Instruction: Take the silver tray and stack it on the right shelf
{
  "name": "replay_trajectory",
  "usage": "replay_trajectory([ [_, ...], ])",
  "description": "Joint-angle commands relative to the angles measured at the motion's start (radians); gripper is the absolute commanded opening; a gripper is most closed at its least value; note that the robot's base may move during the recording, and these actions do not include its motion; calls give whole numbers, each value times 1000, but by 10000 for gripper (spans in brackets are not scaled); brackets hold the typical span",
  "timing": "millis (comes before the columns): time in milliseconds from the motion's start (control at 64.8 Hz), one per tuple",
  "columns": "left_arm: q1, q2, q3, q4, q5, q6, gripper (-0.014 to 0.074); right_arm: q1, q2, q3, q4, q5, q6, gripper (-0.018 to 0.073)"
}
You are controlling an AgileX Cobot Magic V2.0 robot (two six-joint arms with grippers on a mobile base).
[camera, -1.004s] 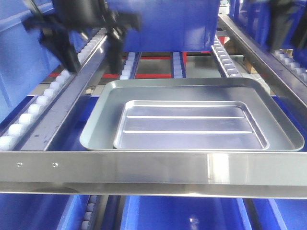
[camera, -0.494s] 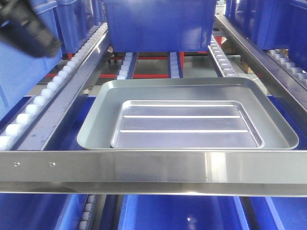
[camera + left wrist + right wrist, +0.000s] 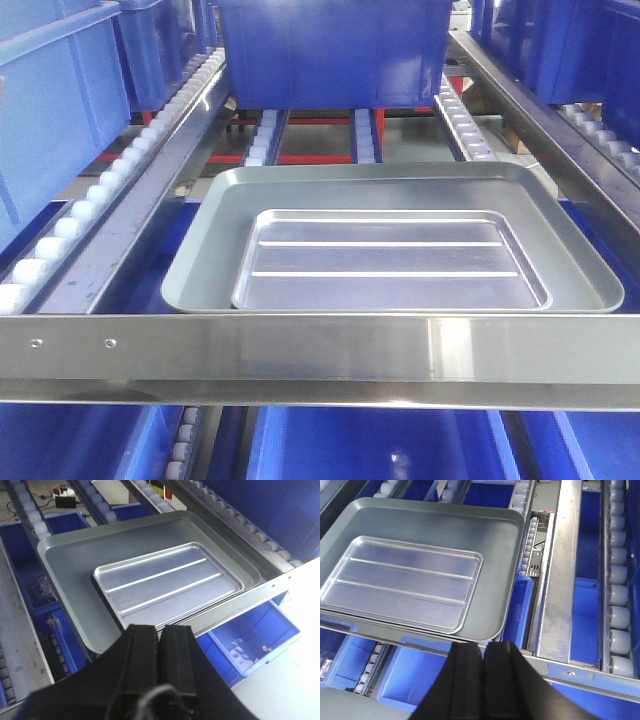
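Note:
The silver tray (image 3: 390, 258) lies flat inside a larger dull grey tray (image 3: 205, 255) on the right shelf, behind its brushed steel front bar (image 3: 300, 355). It also shows in the left wrist view (image 3: 165, 582) and the right wrist view (image 3: 402, 582). My left gripper (image 3: 161, 628) is shut and empty, above and in front of the front bar. My right gripper (image 3: 483, 647) is shut and empty, over the bar at the big tray's front right corner. Neither gripper shows in the front view.
A blue bin (image 3: 330, 50) stands on the rollers behind the trays. White roller rails (image 3: 90, 195) run along both sides. Blue bins (image 3: 420, 675) sit on the level below the bar. More bins stand at the left (image 3: 50, 110).
The dark arm at the upper left of the front view has moved out of sight. The trays have not moved.

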Motion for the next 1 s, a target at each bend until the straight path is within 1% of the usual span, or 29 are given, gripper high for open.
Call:
replay_trajectory([
  [0,-8,-1,-28,5,-87,-2,-81,-4,2,-25,-17,-82,-11,58],
  [371,-8,90,-28,5,-80,-2,-81,-4,2,-25,-17,-81,-11,58],
  [432,-4,100,-28,7,-101,-2,-83,-4,2,-25,-17,-81,-11,58],
  [479,-4,98,-28,2,-99,15,-83,-4,2,-25,-17,-81,-11,58],
  [510,-9,92,-28,-33,-94,66,-83,-4,2,-25,-17,-81,-11,58],
  [525,-11,87,-28,-72,-88,99,-83,-4,2,-25,-17,-81,-11,58],
  [540,-14,80,-28,-103,-80,157,-83,-4,2,-25,-17,-80,-11,58],
  [556,-14,73,-28,-158,-71,221,-83,-4,2,-25,-17,-80,-11,58],
  [571,-14,61,-28,-196,-64,266,-83,-4,2,-25,-17,-80,-11,58],
  [587,-14,47,-28,-266,-51,332,-83,-4,2,-25,-17,-80,-11,58],
  [602,-14,36,-26,-296,-45,393,-83,-4,2,-25,-17,-80,-11,58],
  [633,-9,6,-24,-356,-31,468,-83,-4,2,-25,-17,-80,-11,58],
  [664,1,-31,-20,-388,-14,513,-83,-4,2,-25,-17,-80,-11,58],
  [726,38,-115,0,-394,5,524,-83,-4,2,-25,-17,-80,-11,58],
  [787,98,-211,36,-394,11,524,-83,-4,2,-25,-17,-80,-11,58],
  [865,192,-334,98,-394,5,524,-83,-4,2,-25,-17,-80,-11,58],
  [988,380,-531,211,-417,5,524,-83,-4,2,-25,-17,-80,-11,58],
])
